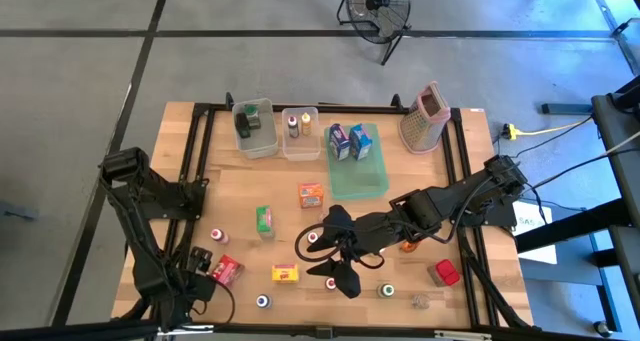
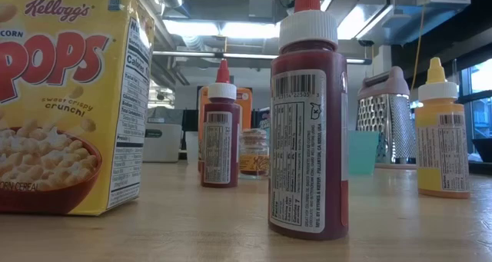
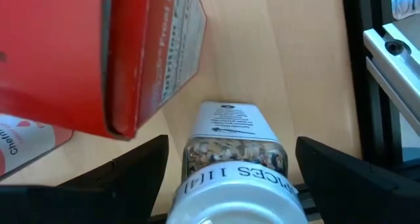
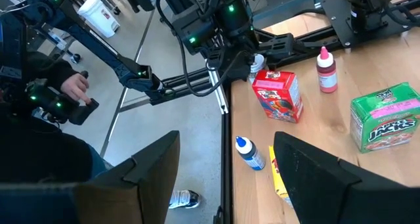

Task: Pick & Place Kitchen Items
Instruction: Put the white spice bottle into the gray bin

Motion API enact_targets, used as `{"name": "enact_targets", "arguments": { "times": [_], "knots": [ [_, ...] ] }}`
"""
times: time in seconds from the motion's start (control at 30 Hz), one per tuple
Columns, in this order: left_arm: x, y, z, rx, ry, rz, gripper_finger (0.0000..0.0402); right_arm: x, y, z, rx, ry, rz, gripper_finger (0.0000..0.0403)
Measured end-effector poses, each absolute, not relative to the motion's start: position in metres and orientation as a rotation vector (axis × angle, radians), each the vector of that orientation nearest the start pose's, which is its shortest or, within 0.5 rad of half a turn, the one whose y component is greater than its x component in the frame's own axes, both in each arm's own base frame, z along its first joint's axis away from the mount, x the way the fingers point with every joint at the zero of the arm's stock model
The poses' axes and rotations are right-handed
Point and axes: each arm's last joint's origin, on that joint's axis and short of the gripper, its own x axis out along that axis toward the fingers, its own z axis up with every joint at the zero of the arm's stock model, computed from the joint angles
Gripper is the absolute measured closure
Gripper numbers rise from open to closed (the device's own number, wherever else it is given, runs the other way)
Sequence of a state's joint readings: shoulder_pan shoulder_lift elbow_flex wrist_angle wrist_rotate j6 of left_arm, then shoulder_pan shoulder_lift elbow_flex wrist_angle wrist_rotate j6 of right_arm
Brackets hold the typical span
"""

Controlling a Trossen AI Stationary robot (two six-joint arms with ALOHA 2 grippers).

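Small kitchen items lie scattered on the wooden table [image 1: 400, 231]. At the near left, my left gripper [image 3: 231, 142] points down, open, one finger on each side of an upright spice jar [image 3: 230, 155] with a white cap; gaps show on both sides. A red carton [image 3: 98, 53] stands right beside the jar. My right gripper [image 1: 318, 259] hangs open over the table's middle and holds nothing. In its wrist view, past my right gripper [image 4: 226, 138], are the red carton [image 4: 279, 92], a pink-capped bottle [image 4: 325, 69], a green carton [image 4: 387, 122] and a blue-capped bottle [image 4: 249, 152].
Two clear bins [image 1: 255, 131] and a green tray [image 1: 360, 176] with blue cartons stand at the far side, beside a box grater [image 1: 425, 116]. A yellow carton [image 1: 286, 273], an orange carton [image 1: 311, 193] and capped bottles lie between. A person [image 4: 39, 99] stands beyond the table's near edge.
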State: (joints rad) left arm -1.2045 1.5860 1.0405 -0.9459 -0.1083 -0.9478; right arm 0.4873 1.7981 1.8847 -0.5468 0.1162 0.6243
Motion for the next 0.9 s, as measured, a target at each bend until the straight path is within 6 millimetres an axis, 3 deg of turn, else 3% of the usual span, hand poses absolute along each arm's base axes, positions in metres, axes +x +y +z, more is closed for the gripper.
{"name": "enact_targets", "arguments": {
  "times": [0.73,0.9],
  "knots": [
    [0.0996,-0.2526,0.1954,0.257,1.441,-0.284,0.0202,0.3595,0.1867,0.3993,0.472,0.532,0.216,0.0153],
    [0.0985,-0.253,0.1955,0.243,1.475,-0.304,0.0205,0.3595,0.1868,0.3993,0.472,0.534,0.219,0.0153]
  ]
}}
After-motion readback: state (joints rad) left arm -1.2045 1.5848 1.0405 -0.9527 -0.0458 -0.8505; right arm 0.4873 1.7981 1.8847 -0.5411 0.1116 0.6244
